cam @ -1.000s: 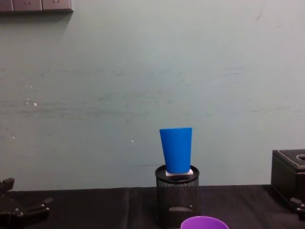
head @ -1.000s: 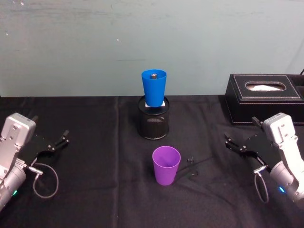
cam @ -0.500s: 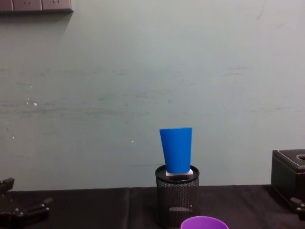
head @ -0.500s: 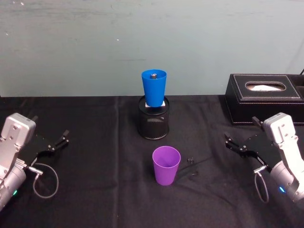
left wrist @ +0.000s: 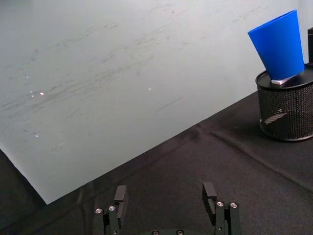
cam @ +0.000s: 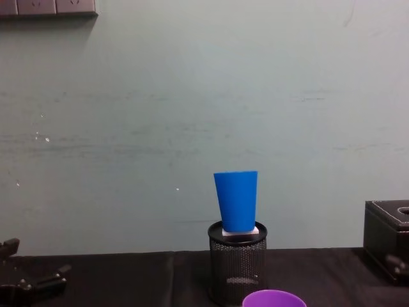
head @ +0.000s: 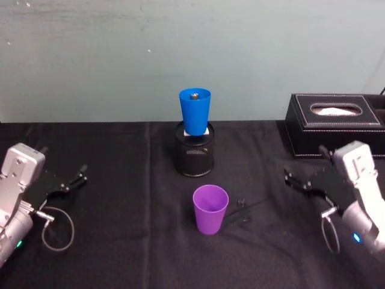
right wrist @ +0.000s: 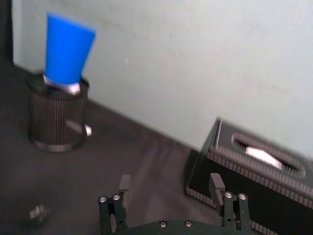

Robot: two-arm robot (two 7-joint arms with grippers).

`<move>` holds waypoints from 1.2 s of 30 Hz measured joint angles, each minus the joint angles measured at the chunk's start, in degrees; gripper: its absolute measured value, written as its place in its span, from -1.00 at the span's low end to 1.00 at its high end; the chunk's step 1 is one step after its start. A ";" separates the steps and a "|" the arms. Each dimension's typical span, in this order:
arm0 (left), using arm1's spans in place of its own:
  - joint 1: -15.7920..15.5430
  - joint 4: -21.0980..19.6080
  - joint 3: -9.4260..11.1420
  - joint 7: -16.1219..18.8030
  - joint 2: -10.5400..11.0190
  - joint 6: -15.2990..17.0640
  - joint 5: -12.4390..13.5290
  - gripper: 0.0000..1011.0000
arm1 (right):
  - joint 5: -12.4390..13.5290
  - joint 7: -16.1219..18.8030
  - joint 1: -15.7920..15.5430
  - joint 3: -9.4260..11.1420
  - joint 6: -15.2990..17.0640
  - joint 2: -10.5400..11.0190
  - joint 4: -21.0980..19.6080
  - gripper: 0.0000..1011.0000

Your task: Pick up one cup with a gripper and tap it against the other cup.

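Note:
The purple cup [head: 210, 209] stands upright on the black cloth near the table's middle; its rim [cam: 273, 298] shows at the chest view's lower edge. Behind it the blue cup [head: 195, 111] [cam: 236, 201] [left wrist: 279, 46] [right wrist: 67, 51] sits upright on a black mesh pen holder [head: 194, 154] [cam: 237, 263]. My left gripper [head: 78, 174] [left wrist: 165, 196] rests open at the table's left, far from both cups. My right gripper [head: 304, 167] [right wrist: 169, 185] hovers open at the right, beside the tissue box, with nothing between its fingers.
A black tissue box [head: 335, 124] [right wrist: 254, 166] stands at the back right, close to my right gripper. A small dark object [head: 242, 203] lies just right of the purple cup. The pale green wall closes off the table's far edge.
My right gripper has barely moved. The left arm and both cups have stayed where they were.

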 joint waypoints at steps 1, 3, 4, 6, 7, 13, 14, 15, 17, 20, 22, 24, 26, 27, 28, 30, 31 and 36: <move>0.00 0.00 0.00 0.00 0.00 0.00 0.00 0.98 | -0.04 0.20 -0.06 0.23 -0.35 0.05 -0.50 0.98; 0.00 0.00 0.00 0.00 0.00 0.00 0.00 0.98 | 0.17 0.83 -0.43 0.68 -1.03 0.23 -1.45 0.98; 0.00 0.00 0.00 0.00 0.00 0.00 0.00 0.98 | 0.68 1.60 -1.02 1.14 -1.66 0.43 -2.48 0.98; 0.00 0.00 0.00 0.00 0.00 0.00 0.00 0.98 | 1.94 3.11 -2.13 1.80 -2.69 0.72 -3.77 0.98; 0.00 0.00 0.00 0.00 0.00 0.00 0.00 0.98 | 2.42 3.68 -2.54 1.98 -2.98 0.80 -4.17 0.98; 0.00 0.00 0.00 0.00 0.00 0.00 0.00 0.98 | 7.09 8.80 -5.82 2.86 -4.27 1.42 -6.16 0.98; 0.00 0.00 0.00 0.00 0.00 0.00 0.00 0.98 | 8.43 10.61 -6.74 2.88 -4.54 1.51 -6.50 0.98; 0.00 0.00 0.00 0.00 0.00 0.00 0.00 0.98 | 9.68 12.55 -7.52 2.78 -4.83 1.55 -6.69 0.98; 0.00 0.00 0.00 0.00 0.00 0.00 0.00 0.98 | 10.56 14.14 -8.09 2.55 -5.08 1.54 -6.77 0.98; 0.00 0.00 0.00 0.00 0.00 0.00 0.00 0.98 | 11.96 17.65 -8.64 1.71 -5.61 1.09 -6.50 0.98; 0.00 0.00 0.00 0.00 0.00 0.00 0.00 0.98 | 12.72 19.93 -8.45 1.05 -5.75 0.50 -5.74 0.98; 0.00 0.00 0.00 0.00 0.00 0.00 0.00 0.98 | 13.21 21.57 -8.01 0.59 -5.71 -0.05 -5.14 0.98; 0.00 0.00 0.00 0.00 0.00 0.00 0.00 0.98 | 13.75 23.68 -7.08 -0.05 -5.24 -0.87 -3.99 0.98; 0.00 0.00 0.00 0.00 0.00 0.00 0.00 0.98 | 13.84 24.25 -6.76 -0.29 -4.97 -1.18 -3.59 0.98; 0.00 0.00 0.00 0.00 0.00 0.00 0.00 0.98 | 13.93 24.75 -6.38 -0.50 -4.70 -1.49 -3.17 0.98; 0.00 0.00 0.00 0.00 0.00 0.00 0.00 0.98 | 13.97 26.14 -5.28 -1.04 -3.99 -2.42 -1.82 0.98; 0.00 0.00 0.00 0.00 0.00 0.00 0.00 0.98 | 13.95 26.49 -4.91 -1.24 -3.79 -2.75 -1.33 0.98; 0.00 0.00 0.00 0.00 0.00 0.00 0.00 0.98 | 12.66 28.26 -2.68 -2.23 -2.96 -4.74 1.38 0.98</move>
